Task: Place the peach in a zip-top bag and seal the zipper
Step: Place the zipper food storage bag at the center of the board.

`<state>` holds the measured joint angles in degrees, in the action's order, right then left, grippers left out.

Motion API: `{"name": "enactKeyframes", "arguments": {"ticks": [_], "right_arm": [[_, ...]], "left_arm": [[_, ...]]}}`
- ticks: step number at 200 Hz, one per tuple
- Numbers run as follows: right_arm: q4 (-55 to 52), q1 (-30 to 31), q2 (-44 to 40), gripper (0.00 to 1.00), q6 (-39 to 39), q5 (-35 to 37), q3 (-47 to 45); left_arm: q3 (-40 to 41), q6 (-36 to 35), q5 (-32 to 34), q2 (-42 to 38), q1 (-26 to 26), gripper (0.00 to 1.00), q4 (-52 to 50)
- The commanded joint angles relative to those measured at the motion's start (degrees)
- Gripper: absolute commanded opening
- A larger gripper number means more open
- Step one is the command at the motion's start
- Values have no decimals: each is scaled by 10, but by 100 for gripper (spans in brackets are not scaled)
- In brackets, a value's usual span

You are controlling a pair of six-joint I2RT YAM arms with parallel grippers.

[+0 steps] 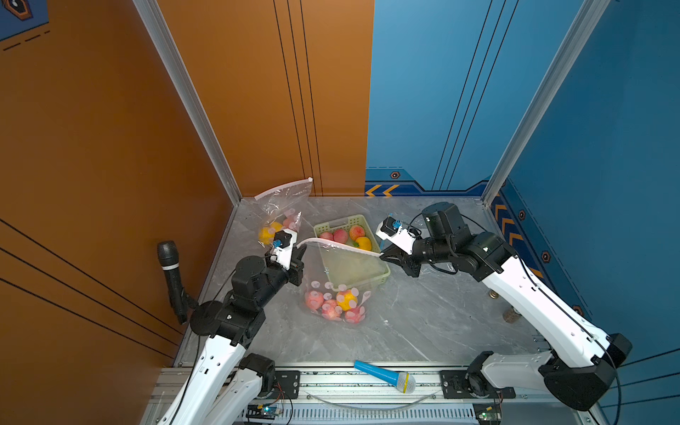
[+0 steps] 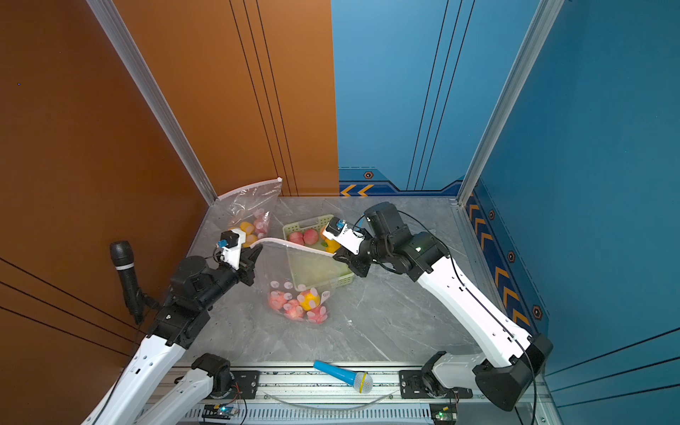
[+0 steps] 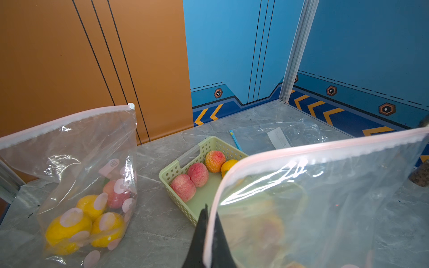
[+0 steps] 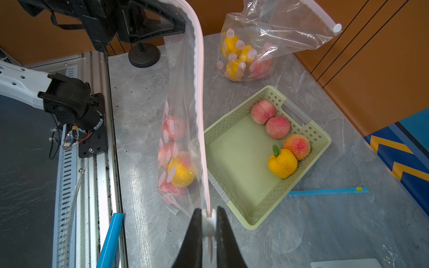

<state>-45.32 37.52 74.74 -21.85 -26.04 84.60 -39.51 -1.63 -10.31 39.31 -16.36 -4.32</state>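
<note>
left gripper (image 1: 300, 254) was clamped tight on one end of the zip-top bag (image 1: 317, 268) zipper strip, right gripper (image 1: 385, 254) pinched narrow on the slider (image 4: 209, 223) at the other end (strip stretched between them), peaches (image 1: 330, 304) sat in the bag's bottom on the table (image 1: 423, 323), just beside the green basket (image 1: 354, 220).

The zip-top bag (image 1: 333, 283) is clear plastic printed with pale pink ovals. It hangs upright just below the middle of the frame in both top views, its bottom resting on the table (image 1: 423, 312). Its pink-white zipper strip (image 1: 342, 245) stretches taut along the top as a single band, with the white slider (image 4: 209, 222) at one end. Several pink peaches (image 1: 314, 300) and a yellow-orange peach (image 1: 347, 300) lie bunched at its bottom. Just above the bag in the frame, loose peaches (image 4: 263, 112) sit in a green basket (image 4: 234, 148): two pink, one orange-pink, one yellow.
</note>
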Motion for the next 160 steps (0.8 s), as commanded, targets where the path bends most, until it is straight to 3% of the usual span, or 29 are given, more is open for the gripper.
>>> {"name": "enactKeyframes", "arguments": {"ticks": [1,15,38,61,97,160], "right_arm": [[17,10,-7,28,24,5,-1],[26,32,-11,55,34,14,5],[35,89,-19,73,38,89,17],[77,111,-44,79,63,172,5],[193,99,-113,91,159,345,-58],[205,81,-208,93,224,442,-116]], "left_arm": [[-4,13,30,-9,13,0,7],[-5,20,40,-11,15,0,13],[-20,29,79,-7,25,0,7],[-25,39,103,-4,45,0,3],[-40,76,128,19,84,0,16],[-103,93,122,136,155,0,81]]}}
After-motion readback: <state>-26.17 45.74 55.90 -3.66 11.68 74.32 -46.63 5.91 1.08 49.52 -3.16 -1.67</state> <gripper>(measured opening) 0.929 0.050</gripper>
